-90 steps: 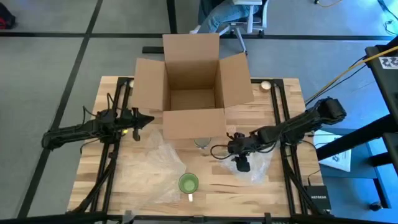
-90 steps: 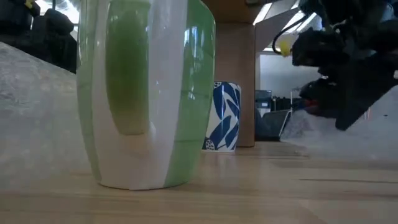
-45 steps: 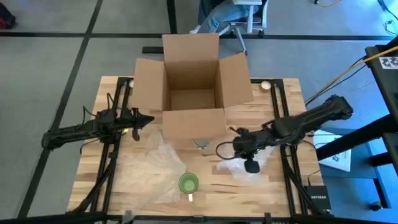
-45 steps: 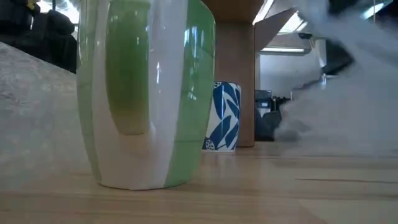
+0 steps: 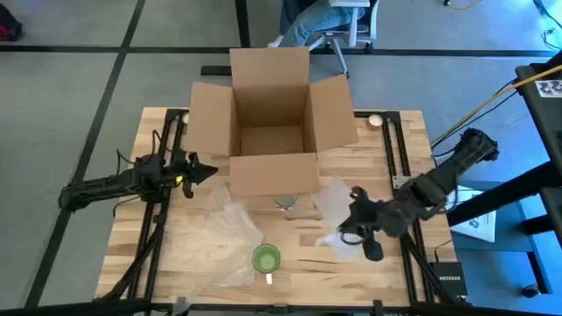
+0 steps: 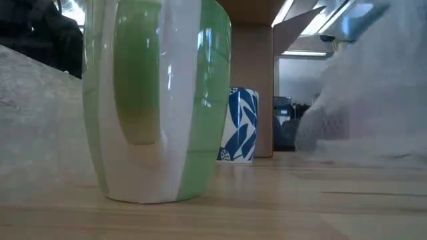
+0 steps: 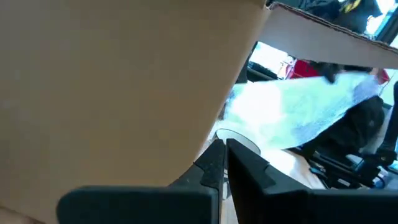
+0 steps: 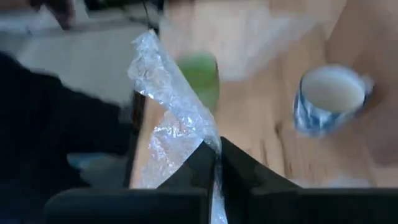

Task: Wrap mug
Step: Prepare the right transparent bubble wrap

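Wooden table with cardboard box, green mug, blue-patterned cup, bubble-wrap sheets.

The mug is finished in a smooth, glossy glaze, with highlights seen on its green and cream bands. A pale wood grain with a low satin sheen is shown by the table. The box is made of matt brown cardboard. A clear, crinkled plastic film is presented by the bubble-wrap sheet, pinched in the right gripper, whose fingers look like matt black plastic. The blue-patterned cup appears to be glazed ceramic, though it is blurred.
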{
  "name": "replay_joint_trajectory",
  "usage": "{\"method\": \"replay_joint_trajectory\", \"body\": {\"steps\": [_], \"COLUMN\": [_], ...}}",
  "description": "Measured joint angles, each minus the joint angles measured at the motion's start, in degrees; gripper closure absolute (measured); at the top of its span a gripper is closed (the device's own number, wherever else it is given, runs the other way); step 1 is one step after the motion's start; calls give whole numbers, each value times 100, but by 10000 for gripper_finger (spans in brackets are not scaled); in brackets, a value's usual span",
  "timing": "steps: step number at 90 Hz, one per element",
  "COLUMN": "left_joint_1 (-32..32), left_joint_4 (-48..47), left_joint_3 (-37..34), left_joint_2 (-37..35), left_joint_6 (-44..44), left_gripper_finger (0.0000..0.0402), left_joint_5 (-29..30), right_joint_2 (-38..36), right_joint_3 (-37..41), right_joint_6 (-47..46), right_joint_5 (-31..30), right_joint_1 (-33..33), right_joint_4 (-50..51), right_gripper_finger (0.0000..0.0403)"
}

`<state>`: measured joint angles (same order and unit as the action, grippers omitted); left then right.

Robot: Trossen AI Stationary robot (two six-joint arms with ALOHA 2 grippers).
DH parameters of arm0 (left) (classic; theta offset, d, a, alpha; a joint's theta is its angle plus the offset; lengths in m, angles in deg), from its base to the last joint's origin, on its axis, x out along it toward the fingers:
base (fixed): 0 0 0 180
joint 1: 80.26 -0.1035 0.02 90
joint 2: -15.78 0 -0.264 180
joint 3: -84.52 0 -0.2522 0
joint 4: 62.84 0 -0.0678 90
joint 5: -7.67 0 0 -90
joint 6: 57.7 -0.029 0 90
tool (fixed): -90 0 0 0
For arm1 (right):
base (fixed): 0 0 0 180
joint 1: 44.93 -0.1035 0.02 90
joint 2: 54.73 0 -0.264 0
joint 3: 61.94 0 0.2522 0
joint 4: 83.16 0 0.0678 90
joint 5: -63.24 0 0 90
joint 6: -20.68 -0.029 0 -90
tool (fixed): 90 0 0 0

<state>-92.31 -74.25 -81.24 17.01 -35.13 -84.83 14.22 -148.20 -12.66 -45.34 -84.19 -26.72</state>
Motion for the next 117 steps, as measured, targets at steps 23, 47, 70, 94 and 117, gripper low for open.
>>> {"method": "replay_joint_trajectory", "body": {"steps": [23, 47, 70, 94, 117], "left_joint_1": [0, 0, 0, 0, 0], "left_joint_4": [8, 9, 9, 9, 7], "left_joint_3": [0, 0, 0, 0, 2], "left_joint_2": [0, 0, 1, 0, 2], "left_joint_6": [-46, -42, -46, -48, -205], "left_gripper_finger": [402, 402, 402, 402, 402], "left_joint_5": [16, 39, 44, 182, 257], "right_joint_2": [388, 707, 496, 442, 285], "right_joint_3": [-127, -328, -425, 95, 1320], "right_joint_6": [-92, 108, -827, -3716, -3835], "right_joint_5": [362, 1053, -680, -2636, -2381], "right_joint_1": [-368, -517, -652, -530, 384], "right_joint_4": [-1369, -2753, 804, 4604, 4001], "right_gripper_finger": [403, 403, 403, 403, 403]}}
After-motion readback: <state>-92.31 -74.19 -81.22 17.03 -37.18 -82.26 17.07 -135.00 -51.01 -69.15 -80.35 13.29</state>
